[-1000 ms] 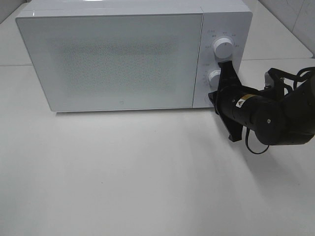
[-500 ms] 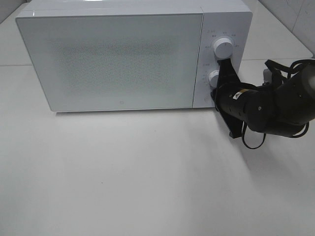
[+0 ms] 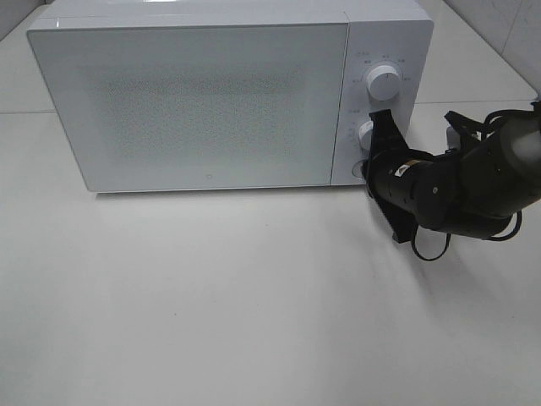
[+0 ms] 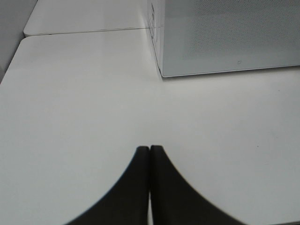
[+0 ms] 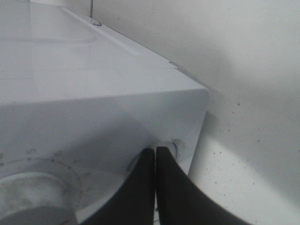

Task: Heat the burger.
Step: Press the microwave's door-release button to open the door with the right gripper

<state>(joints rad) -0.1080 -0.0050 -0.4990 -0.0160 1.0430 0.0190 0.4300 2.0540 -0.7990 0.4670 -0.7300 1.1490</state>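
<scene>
A white table (image 3: 254, 296) carries a microwave (image 3: 203, 101) with its door closed; the burger is not visible, presumably inside. The right gripper (image 3: 380, 118), pinched shut and empty, points its tips at the microwave's lower knob (image 3: 367, 134).

I can't read any words. The tiny marks by the knobs (image 3: 385, 82) on the microwave (image 3: 211, 101) and the sticker (image 3: 412, 167) on the right arm (image 3: 482, 182) are too small.

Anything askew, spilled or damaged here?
Nothing stands out. The microwave stands upright with its door shut, the table shows no spills, and the right gripper is shut at the control panel.
</scene>
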